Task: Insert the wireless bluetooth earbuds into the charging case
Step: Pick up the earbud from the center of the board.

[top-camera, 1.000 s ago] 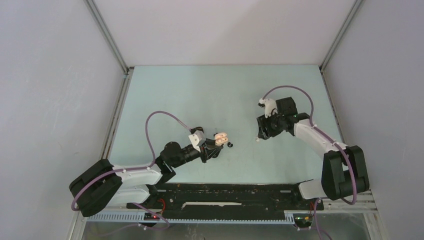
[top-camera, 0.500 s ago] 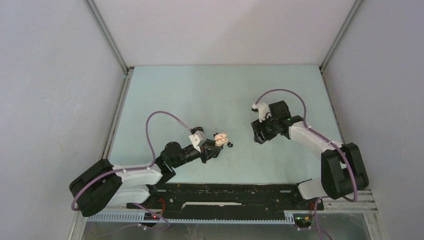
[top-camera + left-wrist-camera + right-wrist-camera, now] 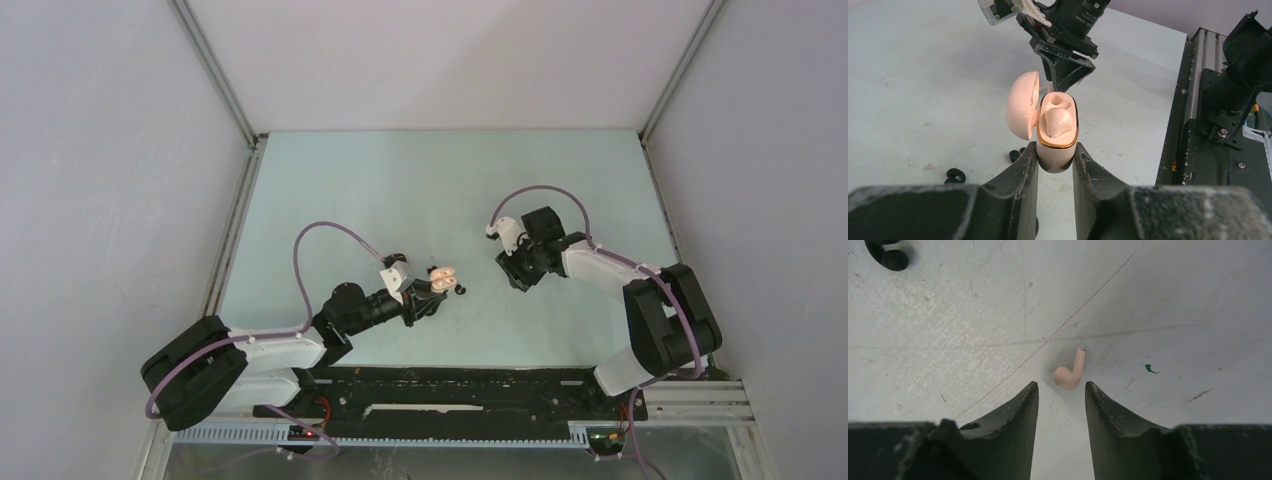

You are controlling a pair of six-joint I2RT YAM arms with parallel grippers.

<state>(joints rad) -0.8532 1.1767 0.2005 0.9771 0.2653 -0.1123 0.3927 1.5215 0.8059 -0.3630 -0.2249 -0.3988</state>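
Observation:
My left gripper [image 3: 1054, 150] is shut on the pink charging case [image 3: 1057, 150], holding it upright with its lid [image 3: 1020, 107] swung open to the left. One pinkish earbud [image 3: 1058, 122] sits in the case. A second pinkish earbud [image 3: 1069, 372] lies on the table just beyond the tips of my right gripper [image 3: 1061, 386], which is open with nothing between its fingers. In the top view the case [image 3: 441, 275] is left of the right gripper [image 3: 517, 275]. The right gripper [image 3: 1066, 82] hangs behind the case in the left wrist view.
Small black curled pieces lie on the table near the case [image 3: 955, 175] [image 3: 1015, 154] and at the upper left of the right wrist view [image 3: 888, 255]. A black rail [image 3: 450, 385] runs along the near edge. Grey walls enclose the table.
The right arm has swung left toward the case and come down over the loose earbud, and its jaws have narrowed somewhat. The left gripper and case have stayed put.

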